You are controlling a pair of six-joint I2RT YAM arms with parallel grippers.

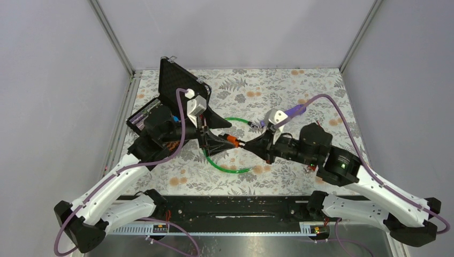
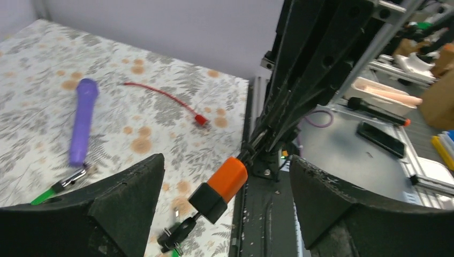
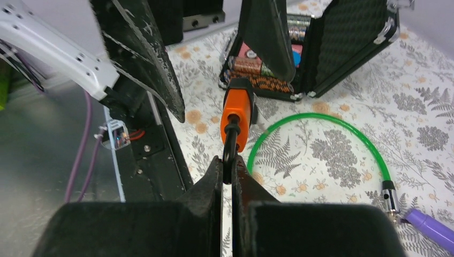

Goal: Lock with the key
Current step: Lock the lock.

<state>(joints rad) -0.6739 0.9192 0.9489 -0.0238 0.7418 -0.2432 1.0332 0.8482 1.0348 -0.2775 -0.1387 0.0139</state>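
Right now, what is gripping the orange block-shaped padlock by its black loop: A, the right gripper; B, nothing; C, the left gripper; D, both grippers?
A: the right gripper is shut on the black loop of the orange padlock, while the left gripper has its jaws open around it.

Plain grey walls (image 1: 230, 32), aluminium corner posts (image 1: 112, 37), floral-patterned tabletop (image 1: 257, 80), even light

Left end effector (image 2: 225, 163) wide; right one (image 3: 229, 167) seemingly pinched.

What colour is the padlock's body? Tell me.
The padlock has an orange body, clearest in the right wrist view.
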